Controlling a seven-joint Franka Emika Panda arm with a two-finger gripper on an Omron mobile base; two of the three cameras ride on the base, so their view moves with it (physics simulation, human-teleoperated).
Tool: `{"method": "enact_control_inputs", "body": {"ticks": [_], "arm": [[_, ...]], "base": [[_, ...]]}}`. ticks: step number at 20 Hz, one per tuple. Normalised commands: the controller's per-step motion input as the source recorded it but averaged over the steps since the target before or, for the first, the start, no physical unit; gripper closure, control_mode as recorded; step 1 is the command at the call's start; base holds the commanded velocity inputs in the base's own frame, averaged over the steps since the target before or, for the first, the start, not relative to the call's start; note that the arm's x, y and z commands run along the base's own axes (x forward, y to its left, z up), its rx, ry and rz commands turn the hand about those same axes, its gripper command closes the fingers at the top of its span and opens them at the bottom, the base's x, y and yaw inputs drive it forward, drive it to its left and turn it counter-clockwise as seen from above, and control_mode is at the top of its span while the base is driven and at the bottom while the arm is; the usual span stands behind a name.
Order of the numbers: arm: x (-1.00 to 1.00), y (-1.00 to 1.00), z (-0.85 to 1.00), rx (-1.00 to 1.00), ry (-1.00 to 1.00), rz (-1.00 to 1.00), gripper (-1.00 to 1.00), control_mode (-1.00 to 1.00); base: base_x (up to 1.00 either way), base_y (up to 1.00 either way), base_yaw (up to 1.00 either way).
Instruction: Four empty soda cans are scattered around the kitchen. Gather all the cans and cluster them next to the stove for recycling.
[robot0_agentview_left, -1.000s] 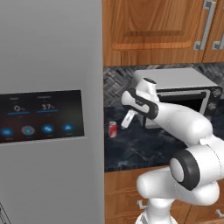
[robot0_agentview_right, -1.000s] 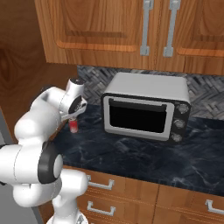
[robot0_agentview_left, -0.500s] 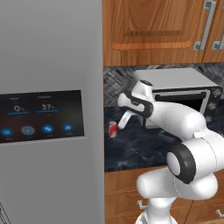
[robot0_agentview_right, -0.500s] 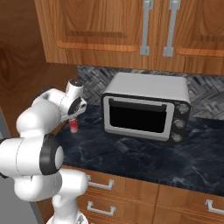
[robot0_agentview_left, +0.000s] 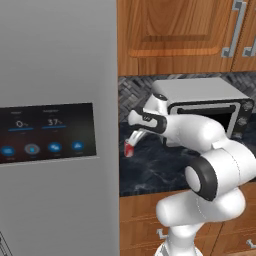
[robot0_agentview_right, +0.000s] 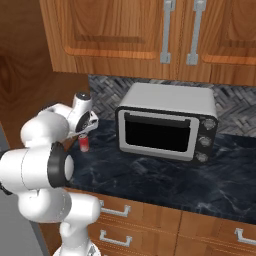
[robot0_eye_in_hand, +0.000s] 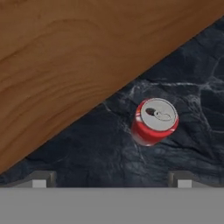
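Below the wide-spread gripper, nothing held, a red soda can is being approached; light, thin-walled, slippery, best gripped mid-body.

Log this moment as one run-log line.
phase: approach from above | gripper: open, empty, above can | target: red soda can upright on dark counter beside wood panel | toaster oven: right of can

Arm outstretched, hand wide open, empty
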Motion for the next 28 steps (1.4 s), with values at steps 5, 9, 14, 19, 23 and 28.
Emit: {"method": "enact_control_inputs", "body": {"ticks": [5,9,14,19,23,28], "arm": [[0.17,0.01,-0.16,-0.02,-0.02,-0.05,-1.00,-1.00],[0.18,0.01,-0.15,0.00,0.00,-0.03,-1.00,-1.00],[0.20,0.00,-0.12,0.00,0.00,-0.02,-1.00,-1.00],[0.17,0.01,-0.17,0.00,0.00,-0.03,-1.00,-1.00],[0.15,0.02,-0.16,0.00,0.00,-0.03,-1.00,-1.00],[0.17,0.05,-0.17,0.00,0.00,-0.05,-1.00,-1.00]], "base": [[0.00,0.00,0.00],[0.00,0.00,0.00],[0.00,0.00,0.00],[0.00,0.00,0.00],[0.00,0.00,0.00],[0.00,0.00,0.00]]}}
